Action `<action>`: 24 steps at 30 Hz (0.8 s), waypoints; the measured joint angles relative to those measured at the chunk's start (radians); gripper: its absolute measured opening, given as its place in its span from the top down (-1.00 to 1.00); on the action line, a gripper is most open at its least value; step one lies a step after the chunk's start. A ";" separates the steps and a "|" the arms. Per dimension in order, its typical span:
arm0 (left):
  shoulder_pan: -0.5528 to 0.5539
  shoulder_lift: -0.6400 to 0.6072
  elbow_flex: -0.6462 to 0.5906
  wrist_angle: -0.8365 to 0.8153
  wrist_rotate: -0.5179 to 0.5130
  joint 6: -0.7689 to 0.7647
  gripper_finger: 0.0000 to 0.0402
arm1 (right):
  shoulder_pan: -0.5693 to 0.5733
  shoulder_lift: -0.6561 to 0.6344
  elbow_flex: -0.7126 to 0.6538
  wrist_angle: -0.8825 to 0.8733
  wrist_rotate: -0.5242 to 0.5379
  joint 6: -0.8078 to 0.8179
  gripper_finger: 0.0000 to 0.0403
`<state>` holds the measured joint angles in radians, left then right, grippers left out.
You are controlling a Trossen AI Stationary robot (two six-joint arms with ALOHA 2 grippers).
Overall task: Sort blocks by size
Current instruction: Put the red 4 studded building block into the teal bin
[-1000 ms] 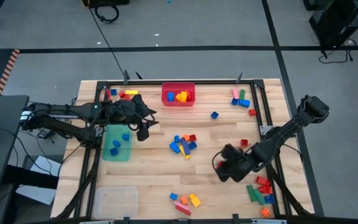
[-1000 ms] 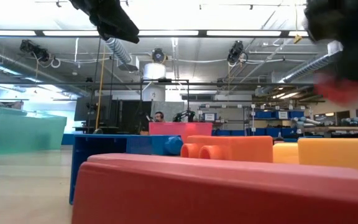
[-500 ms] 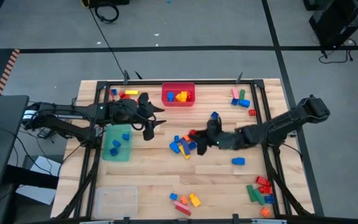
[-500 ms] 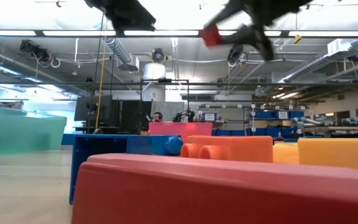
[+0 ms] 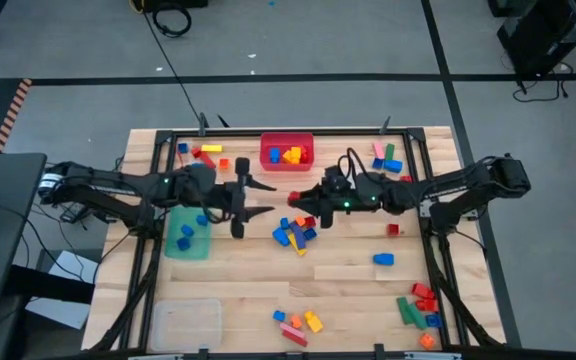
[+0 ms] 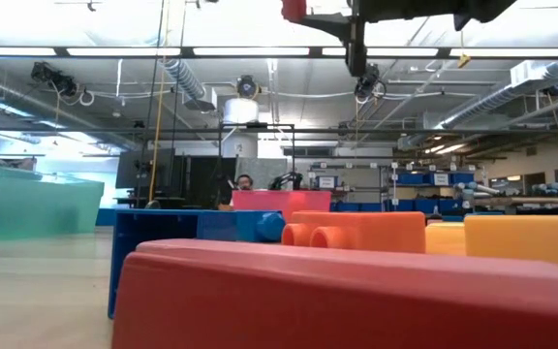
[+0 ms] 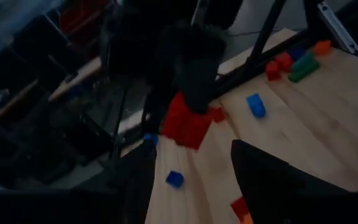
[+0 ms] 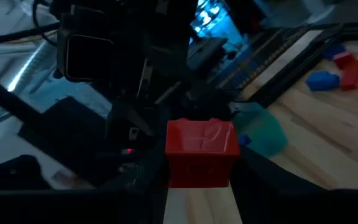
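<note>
I'm carrying a red block (image 8: 202,151) clamped in my right fingers (image 5: 299,200) above the tabletop (image 5: 348,260) middle, my left fingers (image 5: 251,198) gaping empty just opposite; next, I judge, I must pass the block across to them.

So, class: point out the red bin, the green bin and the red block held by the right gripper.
red bin (image 5: 268,160), high view, left part of its rim.
green bin (image 5: 175,246), high view, bare floor.
red block (image 8: 202,151), right wrist view, front face, held in the right gripper (image 8: 199,186).
</note>
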<state>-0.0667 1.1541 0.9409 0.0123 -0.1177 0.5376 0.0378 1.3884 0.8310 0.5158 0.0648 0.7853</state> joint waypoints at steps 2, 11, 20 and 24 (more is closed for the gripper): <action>-0.003 0.015 0.000 0.009 0.000 0.010 -0.09 | -0.015 0.000 0.000 0.009 -0.038 0.000 0.25; -0.001 0.116 0.009 0.163 0.000 0.010 -0.09 | -0.047 0.000 0.000 -0.004 -0.103 -0.002 0.25; 0.001 0.221 0.090 0.133 -0.003 0.012 -0.09 | -0.049 0.000 0.000 -0.015 -0.148 -0.029 0.25; 0.001 0.257 0.108 0.132 -0.003 0.012 -0.09 | -0.050 0.000 0.000 -0.015 -0.166 -0.029 0.25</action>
<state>-0.0655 1.4115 1.0490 0.1443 -0.1207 0.5499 -0.0121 1.3884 0.8310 0.5011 -0.1017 0.7559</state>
